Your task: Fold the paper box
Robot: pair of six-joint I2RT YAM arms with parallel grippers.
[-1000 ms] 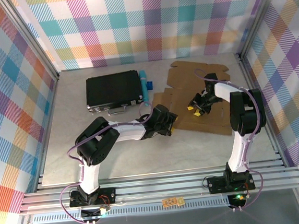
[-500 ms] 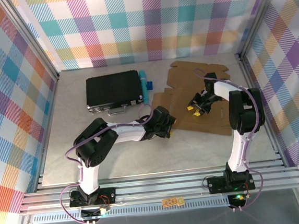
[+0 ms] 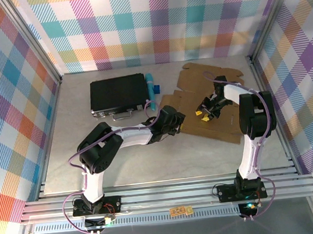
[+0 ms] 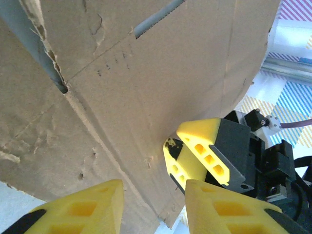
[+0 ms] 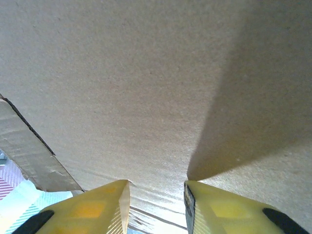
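Paper box (image 3: 219,128) is seen lying opened out on the table (image 3: 149,161), at approx. 2 o'clock from table centre, w/ one flap reaching toward 12 o'clock.

L gripper (image 3: 174,117) is placed at the box's 9 o'clock edge. In the L wrist view its yellow fingers (image 4: 83,207) are held partly apart and the cardboard's edge is seen in the gap. No pinch is seen, and nothing is held.

R gripper (image 3: 201,113) is set near the middle of the box. In the R wrist view its fingertips (image 5: 97,204) are kept partly apart and pressed against a flat cardboard panel. Nothing is clamped btwn them.

The two grippers are near each other, w/ the L one at 9 o'clock of the R one.

A black case (image 3: 119,94) is found at approx. 10 o'clock from table centre. A blue tube (image 3: 152,87) is laid just beside its 3 o'clock side, btwn case and box.
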